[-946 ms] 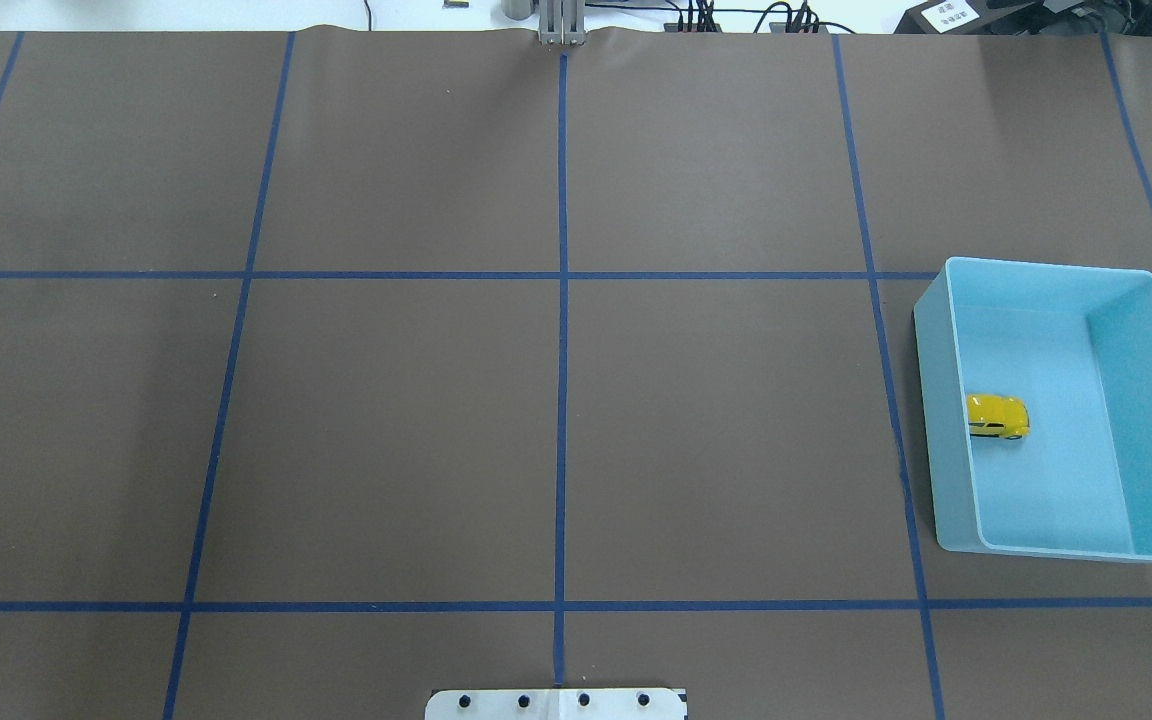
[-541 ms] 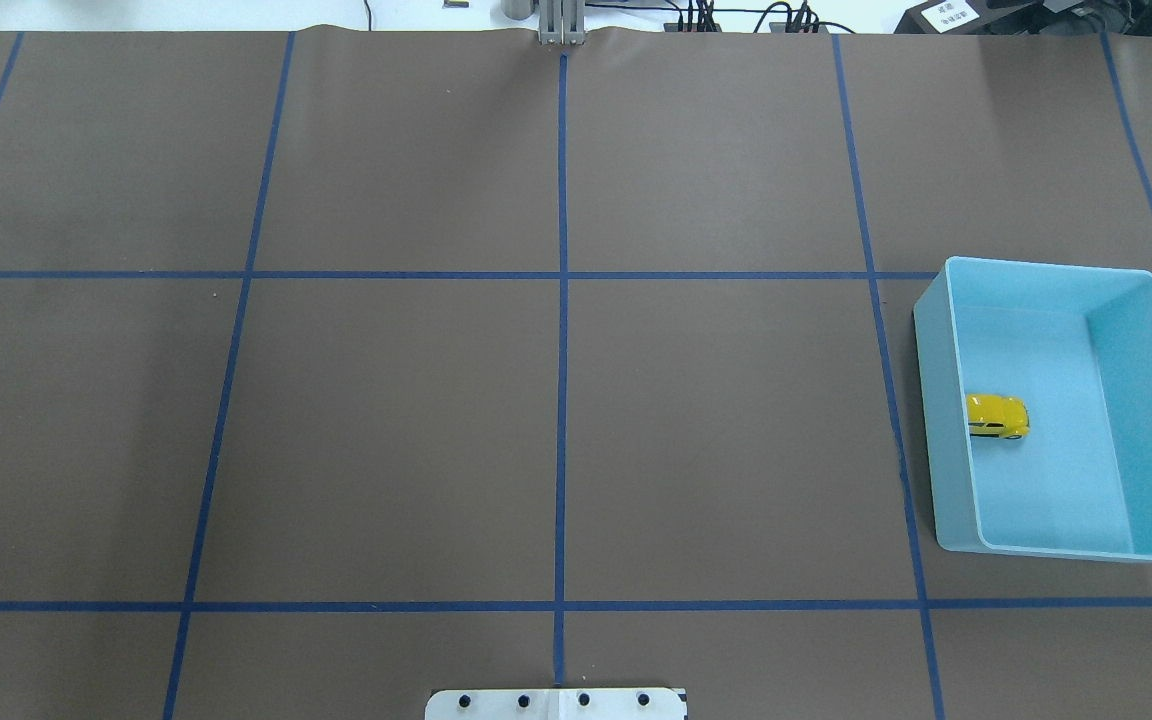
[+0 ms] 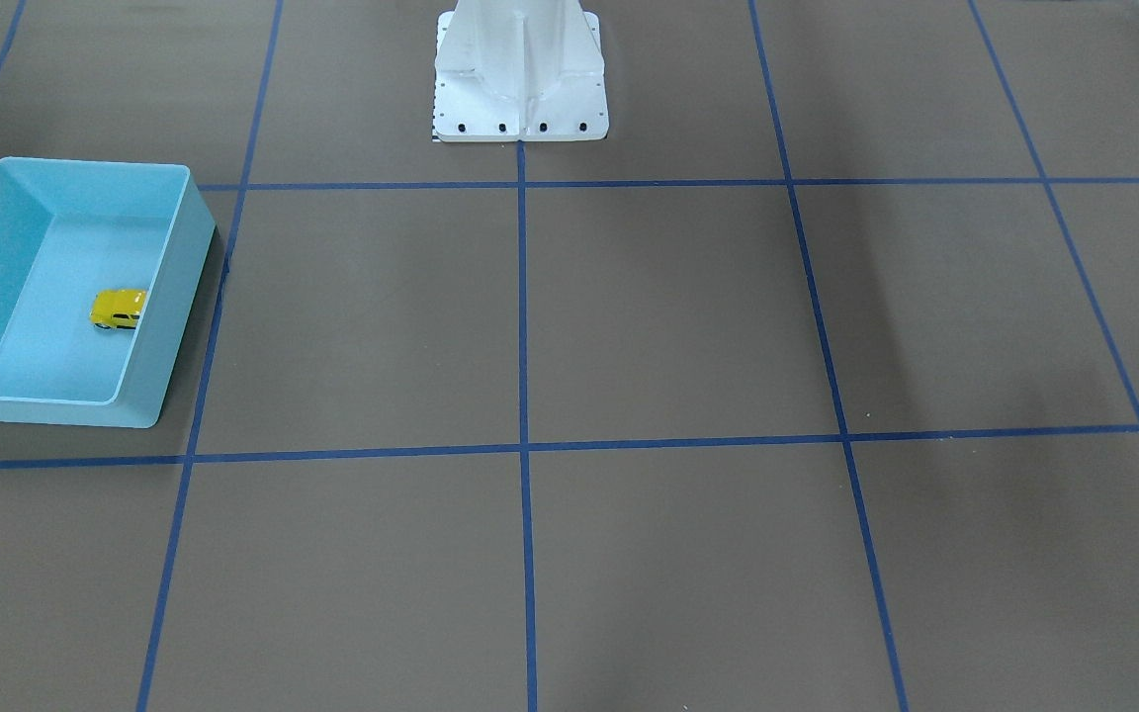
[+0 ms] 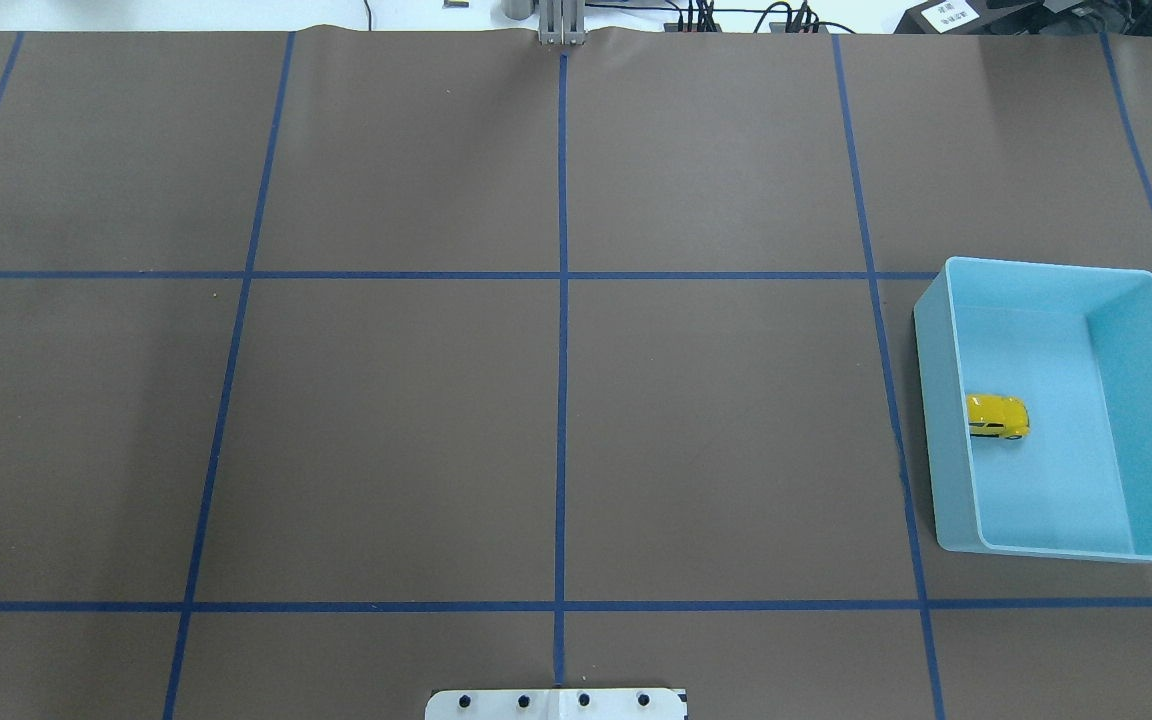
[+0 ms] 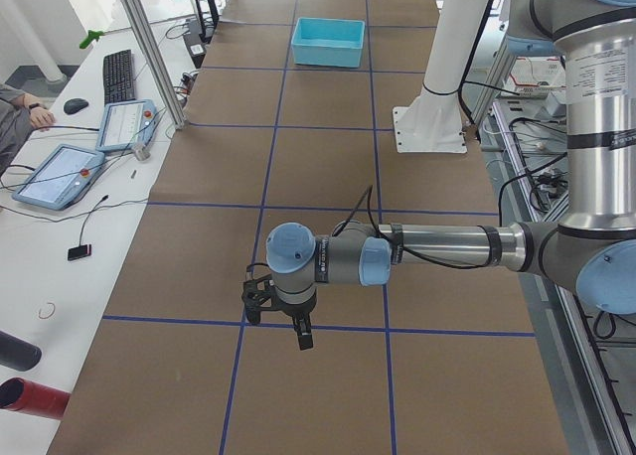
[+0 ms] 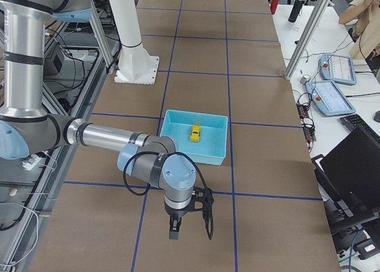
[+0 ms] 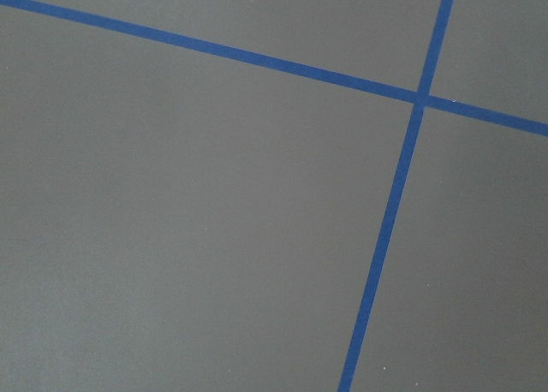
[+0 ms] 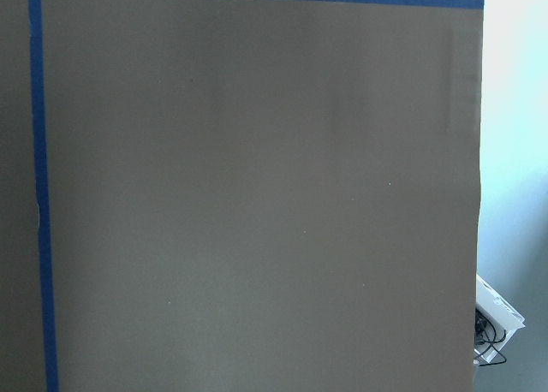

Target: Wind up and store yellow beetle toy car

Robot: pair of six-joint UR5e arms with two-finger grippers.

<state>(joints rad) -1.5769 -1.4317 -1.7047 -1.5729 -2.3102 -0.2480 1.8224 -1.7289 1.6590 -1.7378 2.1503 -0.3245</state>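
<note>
The yellow beetle toy car [image 4: 997, 416] lies inside the light blue bin [image 4: 1139, 400], so storing looks done; the left hand [image 5: 276, 321] and right hand [image 6: 190, 223] hang well apart from it, and both are open

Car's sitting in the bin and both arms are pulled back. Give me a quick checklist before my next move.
1. Yellow beetle toy car inside the light blue bin: ok, it is on the floor by the wall nearest the table's centre.
2. Nothing else in the bin: ok.
3. Left tool clear of the bin: ok, it is over the table, far from the bin.
4. Right tool clear of the bin: ok, it is beside the bin, apart from it.
5. Both tools open: ok.
6. Car wound up: cannot tell.
</note>
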